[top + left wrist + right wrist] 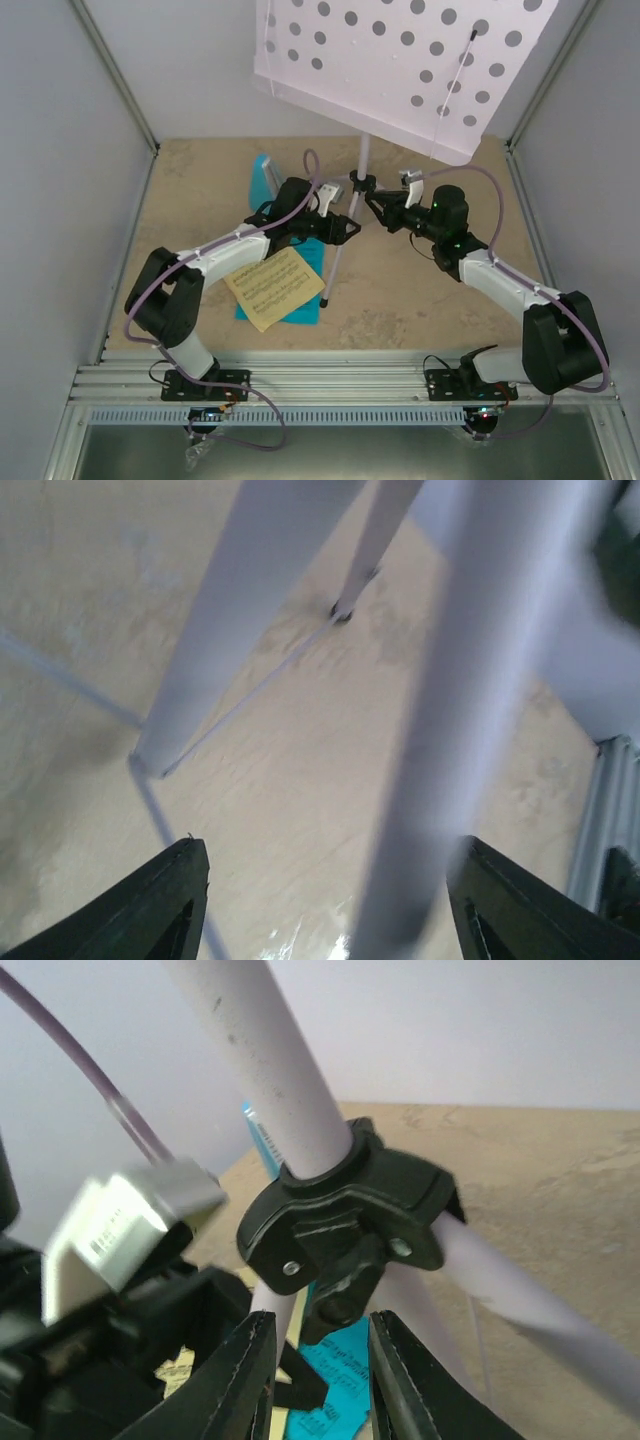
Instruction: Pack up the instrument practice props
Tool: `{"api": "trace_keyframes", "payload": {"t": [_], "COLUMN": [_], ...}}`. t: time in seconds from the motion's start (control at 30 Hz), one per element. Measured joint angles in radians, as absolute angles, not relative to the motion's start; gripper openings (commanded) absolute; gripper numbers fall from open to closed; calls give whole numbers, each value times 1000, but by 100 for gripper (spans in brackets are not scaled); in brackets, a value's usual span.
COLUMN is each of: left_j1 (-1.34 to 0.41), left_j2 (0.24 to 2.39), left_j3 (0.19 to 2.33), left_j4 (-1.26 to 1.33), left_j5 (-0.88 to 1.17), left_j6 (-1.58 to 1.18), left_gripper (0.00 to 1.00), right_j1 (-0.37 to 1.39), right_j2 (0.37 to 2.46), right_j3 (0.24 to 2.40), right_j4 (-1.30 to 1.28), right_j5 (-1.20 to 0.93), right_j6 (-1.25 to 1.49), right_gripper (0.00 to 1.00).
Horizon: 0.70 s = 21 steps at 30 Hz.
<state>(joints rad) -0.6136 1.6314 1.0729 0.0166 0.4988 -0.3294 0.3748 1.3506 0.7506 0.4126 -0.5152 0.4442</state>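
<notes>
**Both pincers at the stand's lower joint**

- Stand [363, 160] upright at mid-counter [420, 290] on its tripod. Its holed desk [400, 60] is tilted at the top of the overhead view.
- Left pincer [347, 228] comes in from the left, low by the legs. Wrist view: left pincer [330, 845] released, jaws wide. One blurred leg [440, 730] passes between them, close against the right-hand finger [510, 910] and well apart from the other.
- Right pincer [372, 207] comes in from the right at the black hub [345, 1215] where the legs meet the pole. Wrist view: right pincer [320, 1318] has its jaws narrow, tips just under the hub's lower knob. Cannot tell whether they pinch it.
- Metronome [264, 172] on the counter, behind the left arm.
- Yellow sheet [268, 287] lies flat on the cyan sheet [303, 310], front left of the stand, one leg's foot at their right edge.
</notes>
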Motion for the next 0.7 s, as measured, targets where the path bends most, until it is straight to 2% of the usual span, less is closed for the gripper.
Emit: {"api": "trace_keyframes", "payload": {"t": [0.1, 0.27, 0.33, 0.4, 0.57, 0.7], "left_j1": [-614, -625, -628, -634, -645, -646], "left_j2": [1674, 1681, 1682, 1682, 1685, 1686], "left_j3": [1073, 1073, 1073, 1073, 1079, 1084], "left_j4": [-34, -55, -57, -61, -74, -82], "left_j5": [472, 469, 478, 481, 469, 461], "left_j6": [-290, -235, -207, -192, -132, -127], "left_gripper": [53, 33, 26, 18, 6, 0], "right_j1": [376, 376, 376, 376, 379, 381], "right_j2": [1342, 1343, 1355, 1367, 1376, 1377], "right_j3": [751, 757, 775, 788, 802, 806], "right_j4": [411, 405, 400, 398, 390, 384], "right_j5": [-473, -447, -444, -447, -458, -455], "right_j6": [422, 415, 415, 414, 403, 358], "right_gripper": [34, 33, 29, 19, 1, 1]}}
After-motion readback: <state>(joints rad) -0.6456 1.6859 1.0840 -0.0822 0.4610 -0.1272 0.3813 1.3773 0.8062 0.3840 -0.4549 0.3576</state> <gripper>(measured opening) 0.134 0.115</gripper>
